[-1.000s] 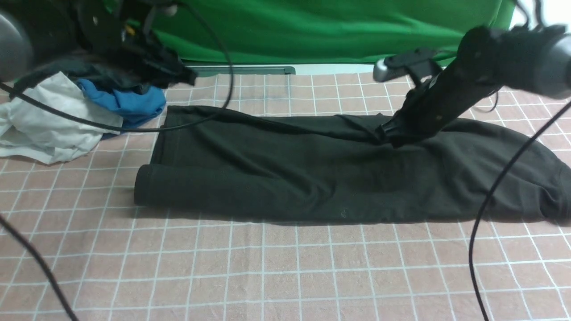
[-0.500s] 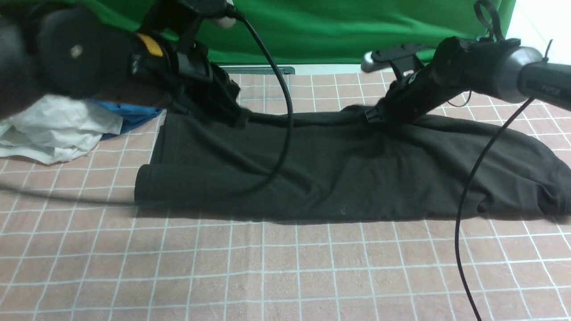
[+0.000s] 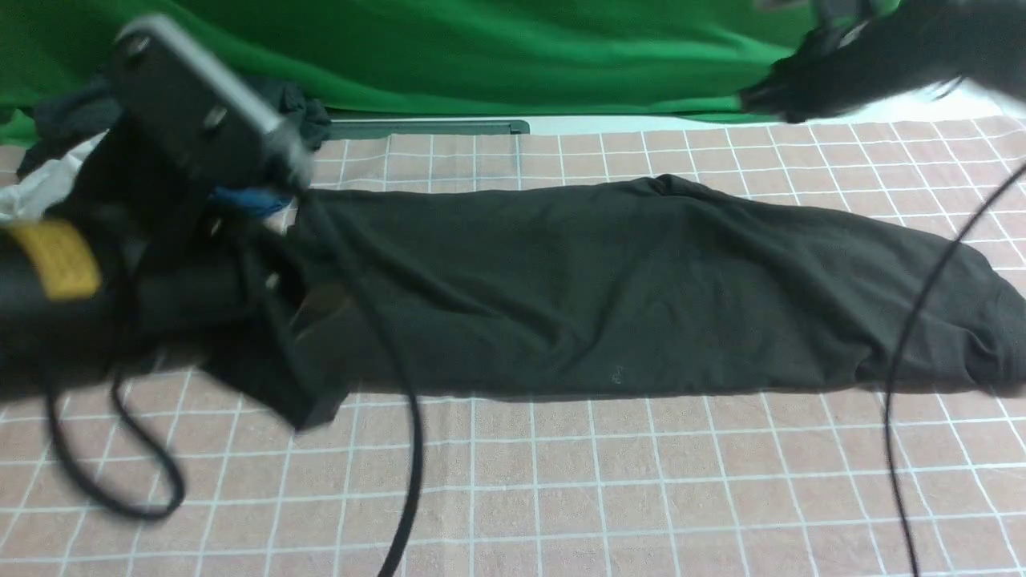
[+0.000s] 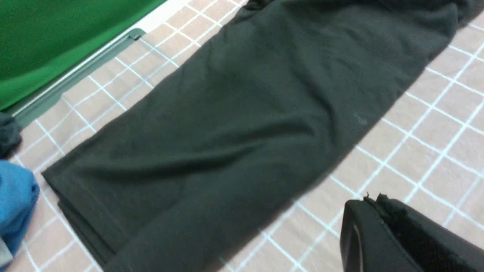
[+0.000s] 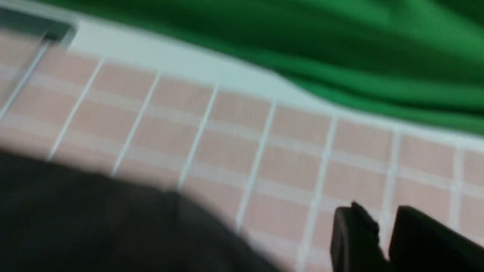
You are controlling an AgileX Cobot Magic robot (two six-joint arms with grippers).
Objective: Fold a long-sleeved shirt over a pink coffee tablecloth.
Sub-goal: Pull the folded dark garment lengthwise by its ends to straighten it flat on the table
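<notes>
A black long-sleeved shirt [image 3: 625,288] lies as one long band across the pink checked tablecloth [image 3: 561,489], its sides apparently already turned in lengthwise, with no sleeve showing loose. The squared hem end, layered on itself, sits at the robot's left just beside a heap of other clothes [image 4: 15,200]; the rounded, rumpled end reaches the front view's right edge. The left gripper [image 4: 372,198] hovers over bare cloth just off the near edge of the shirt by the hem end, fingers pressed together and carrying nothing. The right gripper [image 5: 382,213] hangs clear of the shirt near the green backdrop [image 3: 521,56] at the far right, its fingers slightly parted and empty, though that view is blurred. By the look of it the lengthwise folding is done. What is left appears to be the crosswise folding, bringing one end over the other into a compact packet, and smoothing the bunched right end.
</notes>
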